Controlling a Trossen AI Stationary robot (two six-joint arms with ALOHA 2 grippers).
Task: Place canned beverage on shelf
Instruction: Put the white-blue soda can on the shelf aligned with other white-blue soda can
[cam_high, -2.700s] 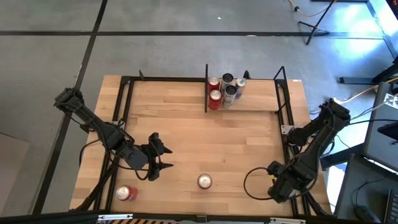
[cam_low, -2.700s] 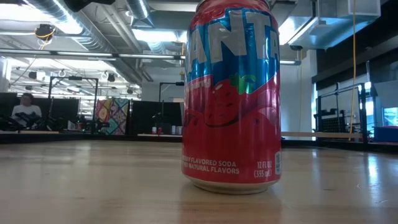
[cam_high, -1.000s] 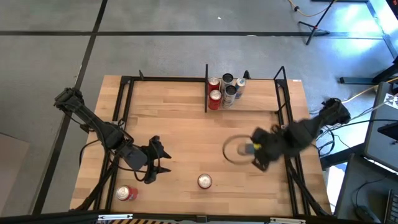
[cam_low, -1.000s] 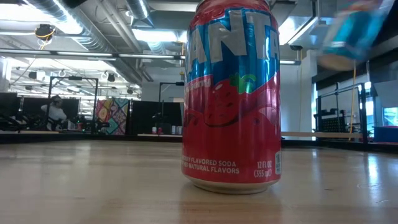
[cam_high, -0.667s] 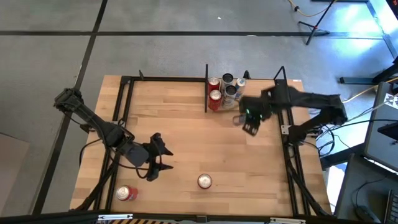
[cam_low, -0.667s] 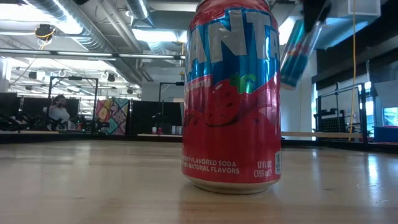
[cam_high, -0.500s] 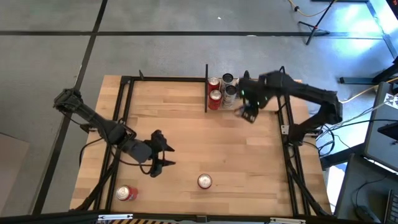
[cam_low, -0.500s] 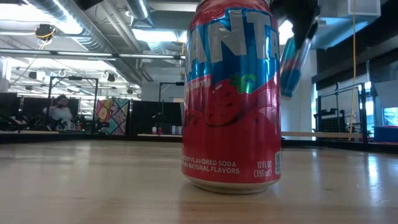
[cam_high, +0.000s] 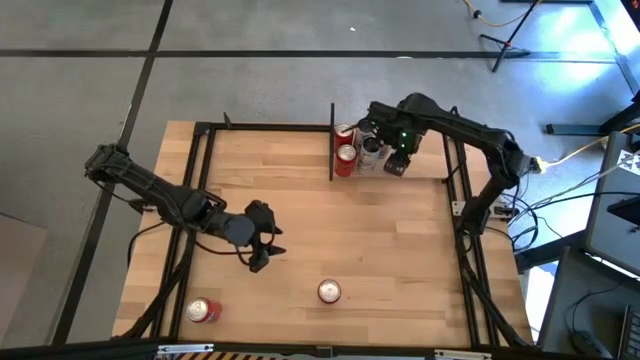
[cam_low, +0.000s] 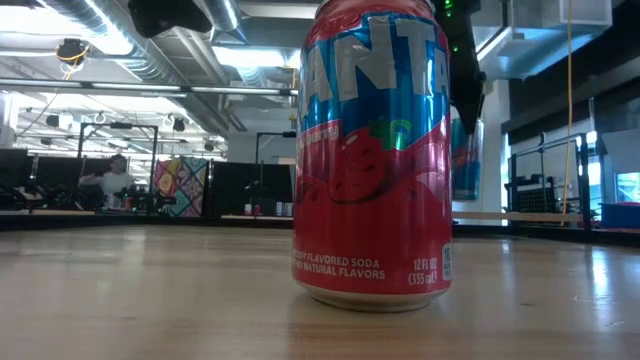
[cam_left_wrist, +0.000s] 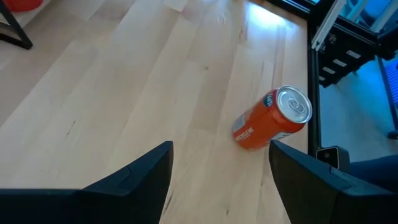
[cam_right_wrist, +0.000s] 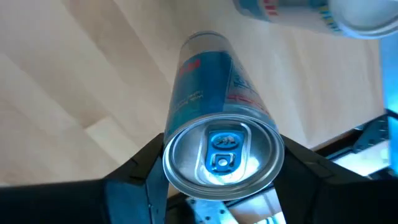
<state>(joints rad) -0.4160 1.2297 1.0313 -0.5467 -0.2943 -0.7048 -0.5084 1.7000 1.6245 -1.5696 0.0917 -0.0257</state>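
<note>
Right end effector (cam_high: 396, 160) is at the back of the light wooden worktop (cam_high: 300, 220), over the black metal-framed shelf with a light wooden floor (cam_high: 420, 165), clamped on a slim blue-and-silver beverage can (cam_right_wrist: 217, 134). Right wrist view: the can sits between both dark fingers (cam_right_wrist: 134, 177), pull-tab end toward the camera, body pointing down at the wood. Low view shows that can (cam_low: 466, 155) hanging upright behind the near one; can't tell whether its base touches the shelf floor.

Held can is just right of the cluster already on the shelf: two red round-topped cans (cam_high: 345, 152) against the thin upright black divider panel (cam_high: 331, 140), and dark slim cans (cam_high: 369, 142) beside them.

Left end effector (cam_high: 262, 245) is over the front-left worktop, fingers spread with nothing between them. Left wrist view: an orange-red can stands upright ahead of the open fingers (cam_left_wrist: 134, 177), near the black frame at the worktop edge.

Upright red-and-blue Fanta strawberry soda can (cam_low: 372, 150) stands front-centre, well apart from both arms. Person seated in the far background (cam_low: 115, 175).
</note>
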